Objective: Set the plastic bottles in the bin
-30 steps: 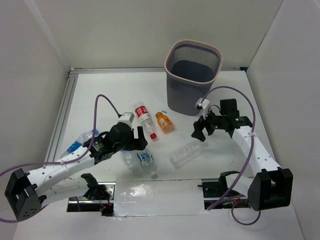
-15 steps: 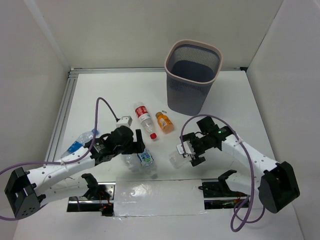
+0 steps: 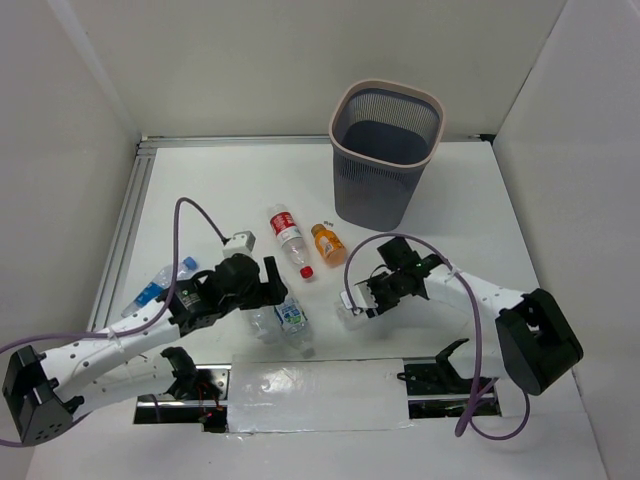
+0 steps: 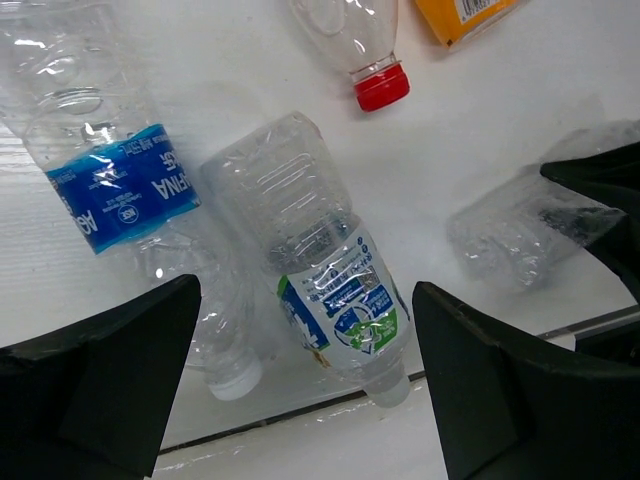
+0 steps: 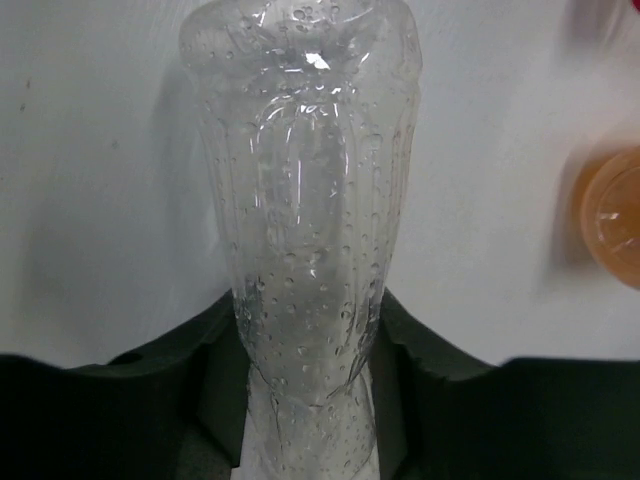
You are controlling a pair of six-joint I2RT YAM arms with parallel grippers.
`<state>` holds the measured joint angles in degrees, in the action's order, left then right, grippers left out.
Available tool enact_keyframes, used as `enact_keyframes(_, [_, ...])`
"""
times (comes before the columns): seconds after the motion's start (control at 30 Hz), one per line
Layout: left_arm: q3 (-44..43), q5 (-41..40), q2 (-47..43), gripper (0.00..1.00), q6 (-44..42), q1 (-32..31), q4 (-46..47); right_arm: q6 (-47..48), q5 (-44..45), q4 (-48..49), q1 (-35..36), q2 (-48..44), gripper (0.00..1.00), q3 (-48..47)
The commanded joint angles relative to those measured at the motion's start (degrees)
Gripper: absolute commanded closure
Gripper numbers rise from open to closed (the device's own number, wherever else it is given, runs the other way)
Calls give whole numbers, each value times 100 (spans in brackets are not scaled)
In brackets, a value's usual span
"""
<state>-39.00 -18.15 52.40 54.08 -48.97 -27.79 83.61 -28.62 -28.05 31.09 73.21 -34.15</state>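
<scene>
Right hand (image 3: 368, 297) has dropped from beside the bin (image 3: 372, 195) and narrowed onto the unlabelled bottle (image 5: 305, 250) lying on the counter (image 3: 200, 190), so the lift looks next; left hand (image 4: 300, 370) gapes wide over the green-blue-label bottle (image 4: 335, 300).

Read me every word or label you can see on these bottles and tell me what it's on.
"INA": white letters ending a longer word, on the blue label bottle.
Green-blue label bottle: print too blurred to read.
Orange bottle and red label bottle: print too small.
</scene>
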Motion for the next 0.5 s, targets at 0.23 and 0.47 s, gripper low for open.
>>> enact_keyframes(0.23, [-573, -1857, 85, 0, 1385, -34, -1632, -2021, -2285, -1696, 142, -326, 72, -3867])
enact_keyframes(0.47, [-837, -2008, 507, 0, 929, 730, -1615, -5151, -2554, 474, 100, 650, 72, -6488])
